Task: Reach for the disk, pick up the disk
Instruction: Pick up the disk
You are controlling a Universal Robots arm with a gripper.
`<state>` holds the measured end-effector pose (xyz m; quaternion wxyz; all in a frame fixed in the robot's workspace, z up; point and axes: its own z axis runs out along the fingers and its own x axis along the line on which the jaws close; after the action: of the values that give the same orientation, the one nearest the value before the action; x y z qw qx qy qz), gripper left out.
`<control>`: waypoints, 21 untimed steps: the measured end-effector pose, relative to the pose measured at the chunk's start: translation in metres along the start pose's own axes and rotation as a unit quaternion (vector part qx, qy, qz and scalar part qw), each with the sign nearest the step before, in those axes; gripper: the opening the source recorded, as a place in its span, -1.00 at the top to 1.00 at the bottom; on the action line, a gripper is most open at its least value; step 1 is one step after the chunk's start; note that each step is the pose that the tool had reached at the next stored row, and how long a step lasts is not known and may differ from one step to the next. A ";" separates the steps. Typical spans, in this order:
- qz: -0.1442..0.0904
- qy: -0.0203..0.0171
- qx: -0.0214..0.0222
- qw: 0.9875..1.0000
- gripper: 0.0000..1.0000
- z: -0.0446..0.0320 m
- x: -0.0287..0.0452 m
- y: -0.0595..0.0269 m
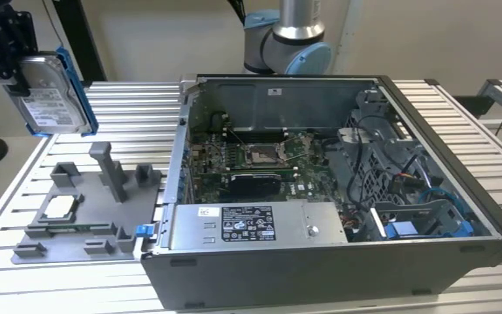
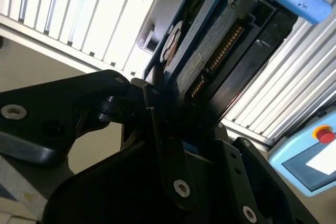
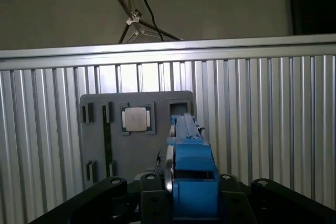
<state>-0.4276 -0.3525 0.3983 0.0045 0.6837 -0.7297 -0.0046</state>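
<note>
Ribbed aluminium worktop [image 1: 129, 108]; upper left of the exterior view, black claw [image 1: 14, 62] grips flat silver-grey disk [image 1: 50, 98] in blue plastic bracket [image 1: 82, 98].

An open computer case [image 1: 321, 275] is sitting on the slatted table [image 1: 129, 98], taking up the middle and the exterior view's right. Inside it, a circuit board [image 1: 260, 157] is lying in the middle, a power box [image 1: 251, 226] is lying along the near wall, and a drive cage [image 1: 417, 222] is sitting in the near corner on the exterior view's right. The arm [image 1: 290, 39] is standing just behind the case's far wall. A holder tray [image 1: 94, 212] is lying just beside the case on the exterior view's left, with a chip [image 1: 59, 207] resting on it. The gripper [image 1: 14, 69] is clasping the disk [image 1: 50, 98] in the air beyond the tray, apart from the case.
</note>
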 end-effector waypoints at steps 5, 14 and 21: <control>0.000 0.000 0.000 1.000 1.00 -0.0015 0.0000 0.0000; 0.000 0.000 0.000 1.000 1.00 -0.0171 0.0000 0.0002; 0.000 0.000 0.000 1.000 1.00 -0.0315 0.0000 0.0004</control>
<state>-0.4276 -0.3525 0.4297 0.0046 0.6837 -0.7297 -0.0047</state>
